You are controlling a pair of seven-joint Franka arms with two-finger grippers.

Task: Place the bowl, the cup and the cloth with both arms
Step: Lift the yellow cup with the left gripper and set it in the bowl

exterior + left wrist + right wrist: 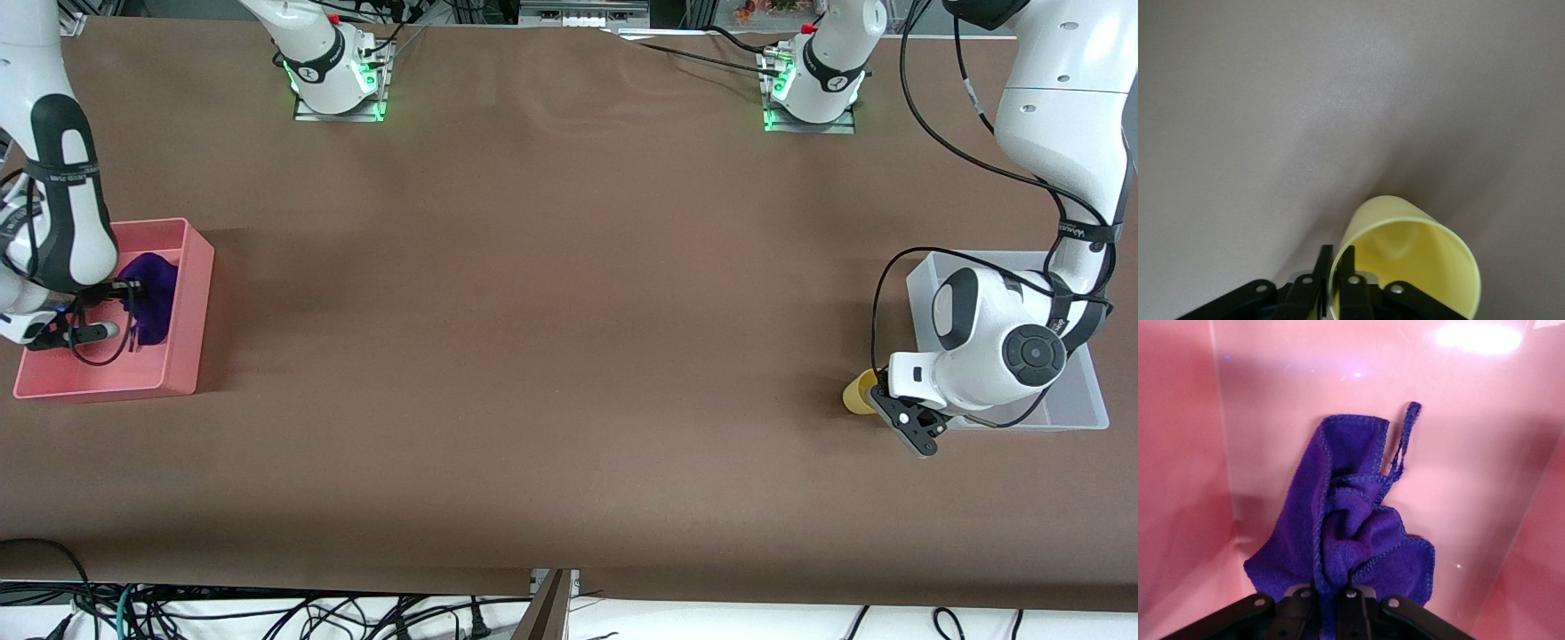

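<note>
My left gripper (882,402) is shut on the rim of the yellow cup (859,392), one finger inside and one outside. It holds the cup tilted, low over the table, beside the corner of the clear bin (1095,404). The left wrist view shows the left gripper (1336,267) and the cup (1418,260). My right gripper (132,300) is inside the pink bin (182,356), shut on the purple cloth (153,298). In the right wrist view the right gripper (1331,592) pinches a fold of the cloth (1351,520), which hangs against the pink bin's floor (1271,400). The bowl is out of view.
The pink bin stands at the right arm's end of the table and the clear bin at the left arm's end. The left arm's wrist covers much of the clear bin's inside. The brown table (551,311) lies bare between the bins.
</note>
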